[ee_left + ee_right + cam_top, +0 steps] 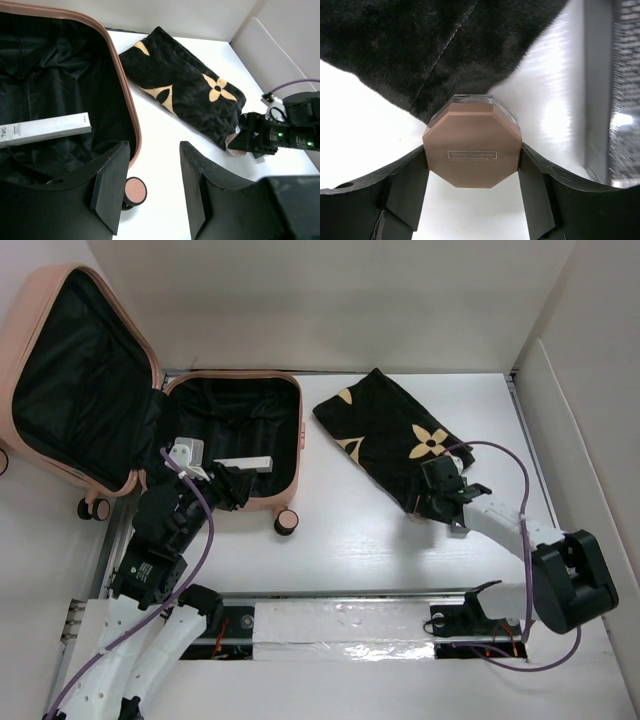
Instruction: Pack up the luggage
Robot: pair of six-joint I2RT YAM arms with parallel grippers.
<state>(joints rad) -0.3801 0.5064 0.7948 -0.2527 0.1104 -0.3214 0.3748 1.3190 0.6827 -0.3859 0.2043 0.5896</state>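
Right of the luggage (297,440), right gripper (472,170) is clamping the compact's (472,150) 2 flat sides, wanting a level lift; left gripper (150,185) is gaping.

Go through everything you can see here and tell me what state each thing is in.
luggage: open, lid propped back.
white box: lying flat inside the luggage.
black flower-print cloth: folded, on the table, outside the luggage.
octagonal compact: closed, at the cloth's edge, gripped from both sides.
right tool: shut on the octagonal compact.
left tool: open, empty, above the luggage's rim.
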